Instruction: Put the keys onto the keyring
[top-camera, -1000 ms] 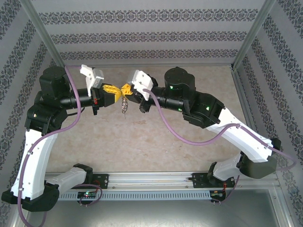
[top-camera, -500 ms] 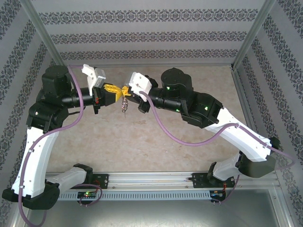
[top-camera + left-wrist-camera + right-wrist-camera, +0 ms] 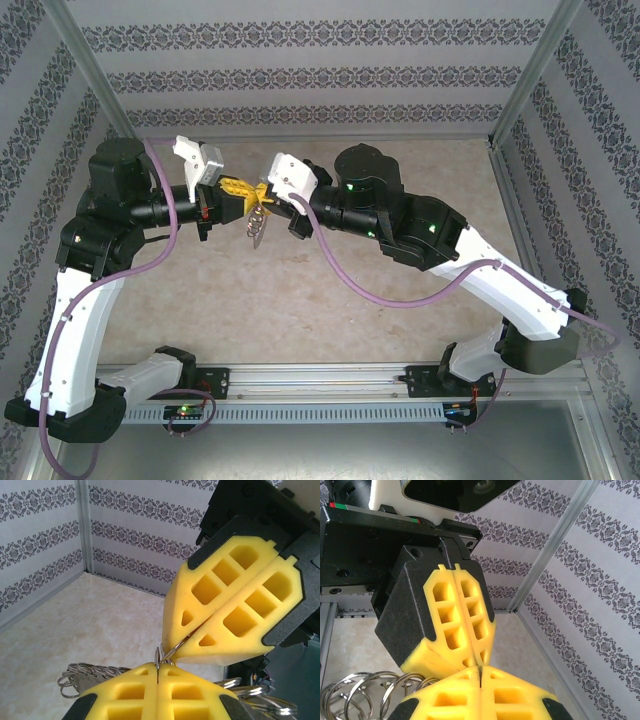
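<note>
Hemming in the workspace are damask-striped walls [image 3: 320, 70], aluminium corner posts [image 3: 90, 75] and purple cables [image 3: 380, 290] looping from the arms over the pale, marbled tabletop [image 3: 300, 300]. The left gripper [image 3: 240, 190] and the right gripper [image 3: 268, 192] meet tip to tip above the tabletop's far left part, each standing large in front of the other's wrist camera.

Their pads are soft yellow foam moulded with square and triangular pockets, backed by black shells. The left gripper's pads are pressed flat together, and a thin wire rises from their seam. The right gripper's pads are likewise squeezed together, and the same wire runs into their seam. That wire is the keyring [image 3: 169, 655], a slim silvery loop pinched from both sides and mostly buried in foam.

The keys [image 3: 257, 226] hang just beneath the meeting point as a jagged grey cluster, in the air over the tabletop. Small coiled wire rings [image 3: 362, 692] bunch beside the pads; single keys cannot be made out there.
</note>
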